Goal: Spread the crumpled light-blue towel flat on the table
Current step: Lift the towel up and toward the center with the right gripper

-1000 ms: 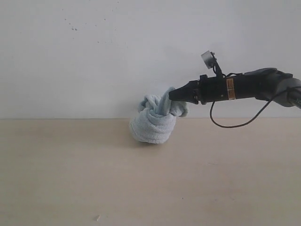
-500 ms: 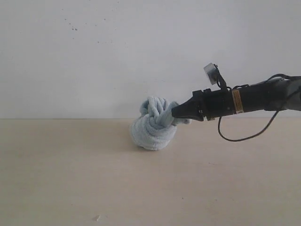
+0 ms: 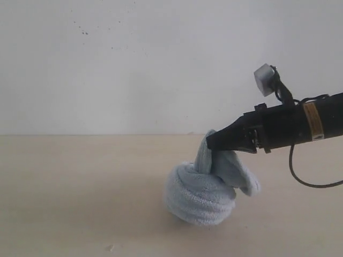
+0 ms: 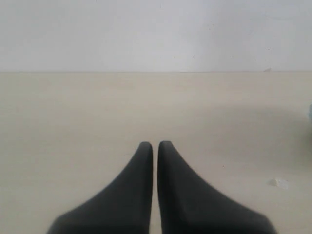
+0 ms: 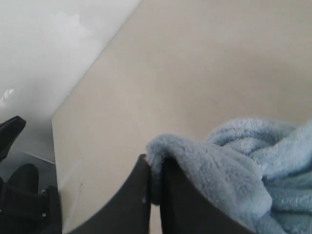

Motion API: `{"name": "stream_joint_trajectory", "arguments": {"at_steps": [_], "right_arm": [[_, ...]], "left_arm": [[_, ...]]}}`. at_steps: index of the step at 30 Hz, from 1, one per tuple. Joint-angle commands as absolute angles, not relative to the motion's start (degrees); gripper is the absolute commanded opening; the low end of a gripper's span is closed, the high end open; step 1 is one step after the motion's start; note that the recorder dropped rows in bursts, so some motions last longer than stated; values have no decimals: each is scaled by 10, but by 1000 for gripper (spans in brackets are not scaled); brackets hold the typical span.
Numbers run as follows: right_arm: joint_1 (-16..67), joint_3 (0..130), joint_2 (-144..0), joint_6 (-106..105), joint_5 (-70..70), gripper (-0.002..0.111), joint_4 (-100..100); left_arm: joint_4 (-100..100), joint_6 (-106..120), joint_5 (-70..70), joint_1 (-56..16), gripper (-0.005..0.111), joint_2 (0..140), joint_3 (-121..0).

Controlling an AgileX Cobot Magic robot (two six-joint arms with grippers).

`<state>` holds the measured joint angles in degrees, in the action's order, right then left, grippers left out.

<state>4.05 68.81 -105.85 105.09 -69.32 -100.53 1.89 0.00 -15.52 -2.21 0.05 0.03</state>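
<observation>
**Towel balled up, one fold pinched**

The towel (image 3: 201,198) is seen bunched into a ball on the table (image 3: 80,203), right of centre and forward of the wall (image 3: 134,64). One fold is drawn upward and is clamped between the closed jaws of the right gripper (image 3: 210,143). The left gripper (image 4: 155,145) is closed on nothing, above bare tabletop.

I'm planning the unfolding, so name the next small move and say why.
Probably raise the right gripper higher: it is shut on one fold of the towel, whose bulk sits balled on the table. Lifting should let it unroll. The left gripper is shut, holding nothing.
</observation>
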Motion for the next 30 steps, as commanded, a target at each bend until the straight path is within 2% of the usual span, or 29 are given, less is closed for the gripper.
{"name": "stream_joint_trajectory", "arguments": {"at_steps": [1,7,10,13,17,20,30], "right_arm": [[38,658,-990,1055,-700,1,-999],[38,673,-916,1061,-700,1,-911],[46,667,-904,1102,-675,1,-999],[37,652,-910,1166,-690,1,-993],[30,695,-882,1089,-700,1,-999],[34,653,-881,1138,-674,1,-999],[34,654,-873,1136,-700,1,-999]], "left_arm": [[21,0,-155,-26,4,0,0],[21,0,-155,-26,4,0,0],[21,0,-155,-26,4,0,0],[21,0,-155,-26,4,0,0],[21,0,-155,-26,4,0,0],[21,0,-155,-26,4,0,0],[21,0,-155,-26,4,0,0]]}}
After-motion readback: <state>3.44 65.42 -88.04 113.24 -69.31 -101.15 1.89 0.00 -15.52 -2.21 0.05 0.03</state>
